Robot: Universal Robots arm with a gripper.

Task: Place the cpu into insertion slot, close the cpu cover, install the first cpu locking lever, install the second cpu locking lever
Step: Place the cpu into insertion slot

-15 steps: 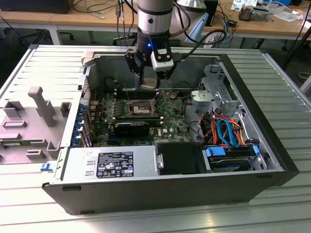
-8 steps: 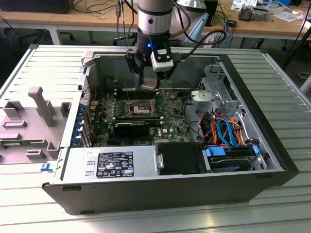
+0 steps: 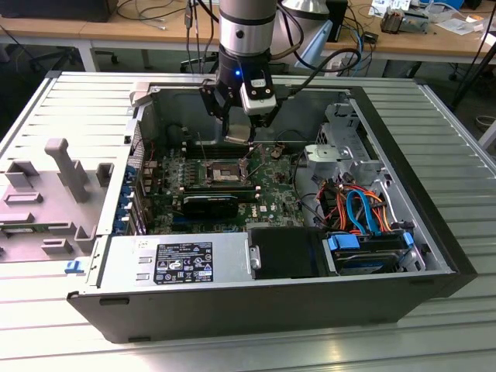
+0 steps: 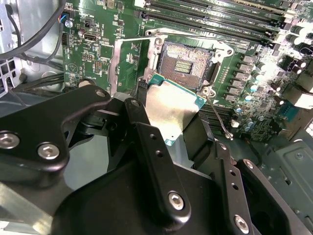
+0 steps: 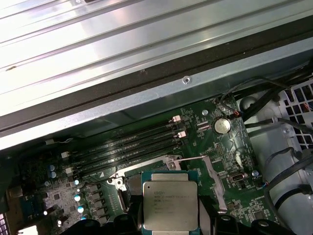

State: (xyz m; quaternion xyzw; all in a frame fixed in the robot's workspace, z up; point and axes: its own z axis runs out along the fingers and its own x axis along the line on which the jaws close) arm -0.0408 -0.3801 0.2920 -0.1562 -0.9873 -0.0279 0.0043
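The square insertion slot (image 4: pixel 188 61), dark-centred with a silvery metal rim, lay uncovered, with open room straight above its pin field. Over one edge of that slot hung the flat silver-grey cpu (image 4: pixel 168 105), clamped in the black gripper (image 4: pixel 172 113) jaws and filling the space there. The thin silvery windowed cpu cover (image 4: pixel 128 61) lay beside the slot, off its opening. A thin wire locking lever (image 4: pixel 218 117) slanted out from a slot corner. Long black memory slots (image 4: pixel 220 14) flanked the slot, and in the exterior view a long black rectangular card (image 3: pixel 211 205) sat just beside it.
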